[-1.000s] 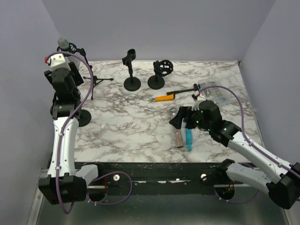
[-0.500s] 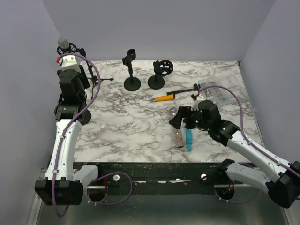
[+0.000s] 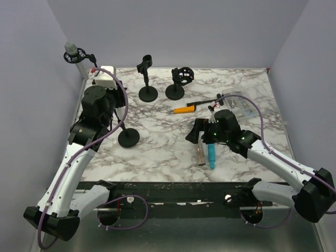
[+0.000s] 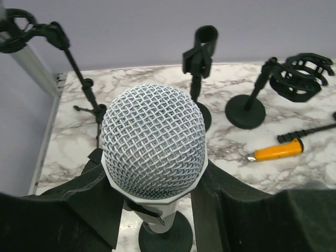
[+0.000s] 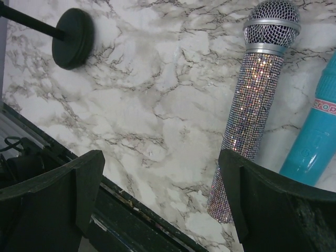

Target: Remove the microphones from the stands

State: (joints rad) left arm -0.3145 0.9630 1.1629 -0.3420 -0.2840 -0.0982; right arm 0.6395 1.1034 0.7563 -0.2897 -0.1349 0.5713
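Observation:
A microphone (image 4: 152, 142) with a silver mesh head fills the left wrist view, and my left gripper (image 4: 153, 169) is shut on it, a black finger on each side. A black clip (image 4: 137, 209) still wraps its body, and the stand's round base (image 4: 165, 235) shows right below. From above, that base (image 3: 128, 137) sits left of the table's middle, under my left arm, which hides the microphone. My right gripper (image 5: 161, 163) hangs open over bare marble (image 3: 197, 131), beside a glitter microphone (image 5: 252, 121).
A tripod stand carrying another microphone (image 3: 73, 52) is at the back left. An empty clip stand (image 3: 147, 79) and a shock-mount stand (image 3: 178, 84) stand at the back. An orange-handled tool (image 3: 185, 109), a teal microphone (image 3: 211, 155) and a clear packet (image 3: 239, 102) lie to the right.
My left arm swung from the left edge toward the table's middle, and the stand's base came along to the right. The right arm shifted slightly left.

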